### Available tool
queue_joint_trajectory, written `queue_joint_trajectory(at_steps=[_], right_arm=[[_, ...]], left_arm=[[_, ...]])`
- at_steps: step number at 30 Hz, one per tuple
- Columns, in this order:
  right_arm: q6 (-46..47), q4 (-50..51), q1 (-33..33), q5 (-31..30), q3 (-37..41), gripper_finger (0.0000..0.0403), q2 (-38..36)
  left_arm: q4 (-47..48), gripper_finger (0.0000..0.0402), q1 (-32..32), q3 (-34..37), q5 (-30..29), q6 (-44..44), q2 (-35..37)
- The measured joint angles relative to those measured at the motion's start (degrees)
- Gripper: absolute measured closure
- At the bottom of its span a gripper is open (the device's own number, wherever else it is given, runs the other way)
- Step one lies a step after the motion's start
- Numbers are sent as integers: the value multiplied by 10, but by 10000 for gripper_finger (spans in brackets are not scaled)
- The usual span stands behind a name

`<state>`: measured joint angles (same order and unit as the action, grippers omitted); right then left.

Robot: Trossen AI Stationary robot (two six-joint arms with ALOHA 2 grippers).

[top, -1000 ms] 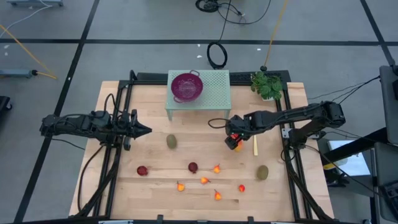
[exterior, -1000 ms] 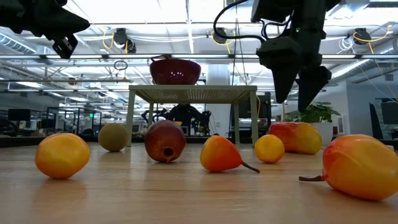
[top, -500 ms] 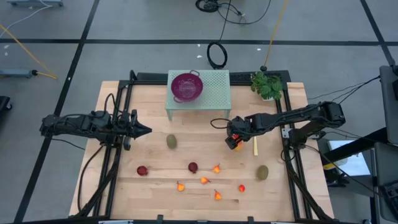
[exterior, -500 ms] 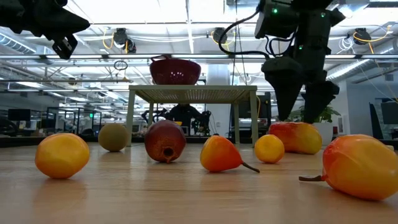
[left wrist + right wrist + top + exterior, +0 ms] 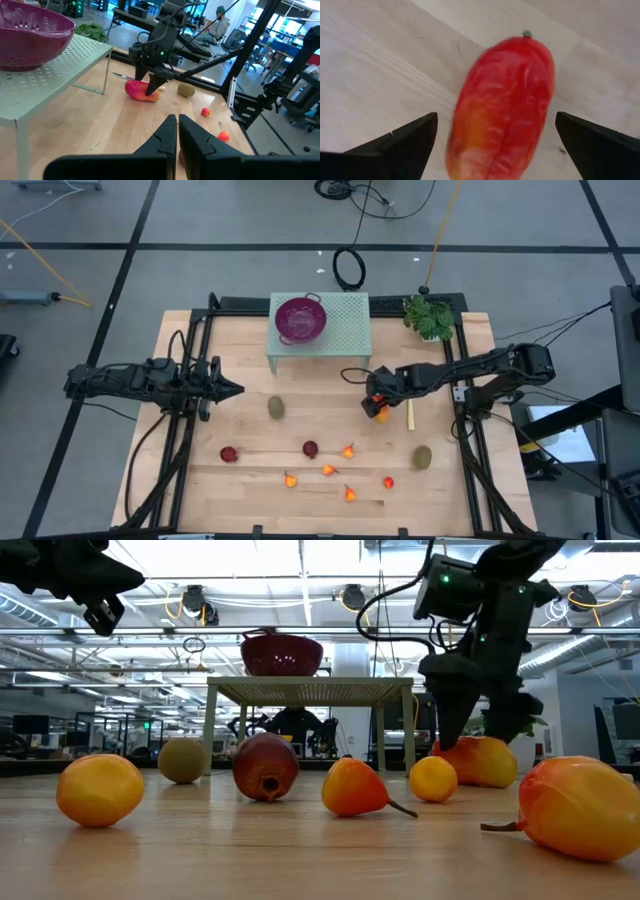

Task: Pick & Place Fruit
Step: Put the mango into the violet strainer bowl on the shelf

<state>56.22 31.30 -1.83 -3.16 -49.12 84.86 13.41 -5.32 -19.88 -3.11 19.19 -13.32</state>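
While my left gripper (image 5: 234, 390) hangs clenched and empty over the table's left side, I see my right gripper (image 5: 495, 137) spread wide, a finger either side of the red-orange oblong fruit (image 5: 502, 107) lying on the wooden table (image 5: 330, 395) beside the yellow-handled knife (image 5: 410, 414).

Robotics lab: open hall beyond the tabletop (image 5: 250, 370), ceiling pipes (image 5: 300, 632) overhead, desks with a seated person (image 5: 216, 22), floor cables (image 5: 349, 268).
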Motion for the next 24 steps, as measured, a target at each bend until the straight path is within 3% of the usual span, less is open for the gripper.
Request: queue_joint_trajectory(at_steps=[14,24], right_arm=[[-5,-16,0,1,30,21,0],[-14,-37,0,2,30,127,0]], left_arm=[[0,385,0,0,-15,5,0],[0,385,0,0,-15,6,0]])
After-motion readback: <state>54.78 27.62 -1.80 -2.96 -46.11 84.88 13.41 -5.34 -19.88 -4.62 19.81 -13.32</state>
